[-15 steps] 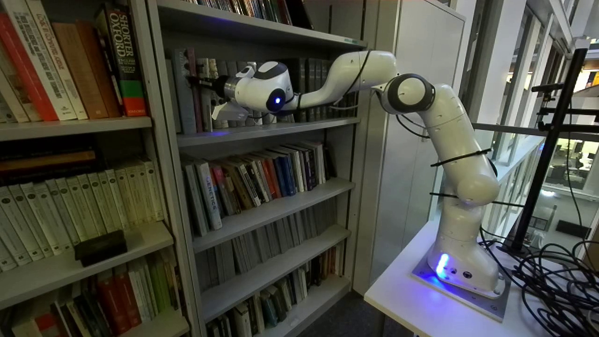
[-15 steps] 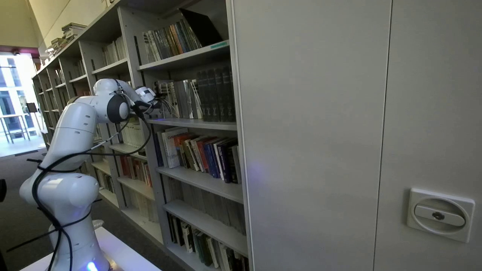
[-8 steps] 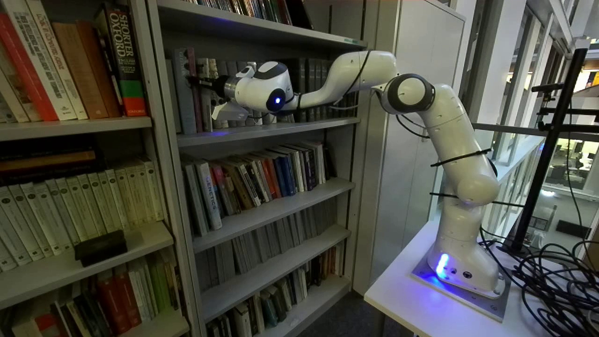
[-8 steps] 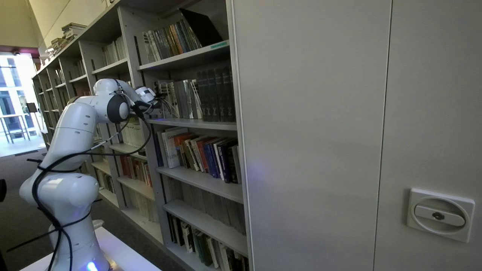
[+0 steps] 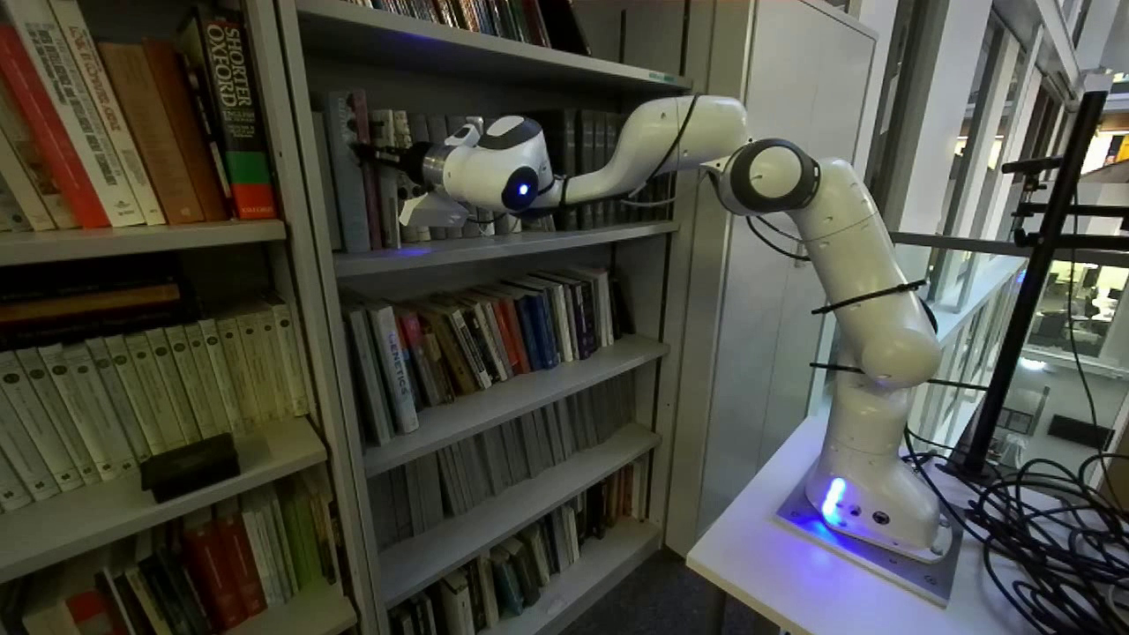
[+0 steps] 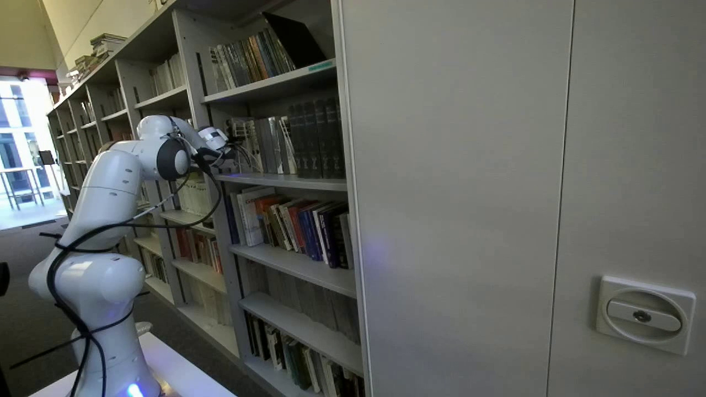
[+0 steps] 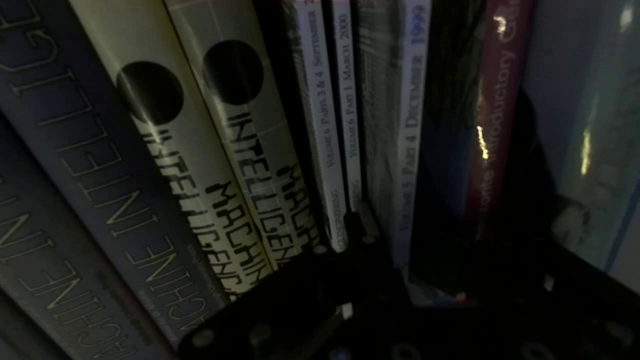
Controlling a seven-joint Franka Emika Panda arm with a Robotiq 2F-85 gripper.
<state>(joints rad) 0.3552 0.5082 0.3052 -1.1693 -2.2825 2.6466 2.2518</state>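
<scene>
end effector (image 7: 359, 225) pressed together, v. near thin mar 2000 vol. (image 7: 349, 100) — contact unclear — sideways drift could bend or topple it.

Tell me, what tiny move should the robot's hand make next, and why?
Maybe ease the hand gently back from the shelf. It looks shut, right by the thin March 2000 volume, and I can't tell whether it grips that; backing off a little would probably show.

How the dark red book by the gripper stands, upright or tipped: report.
Upright: in an exterior view, the book stands, spine near vertical, on the shelf.
</scene>
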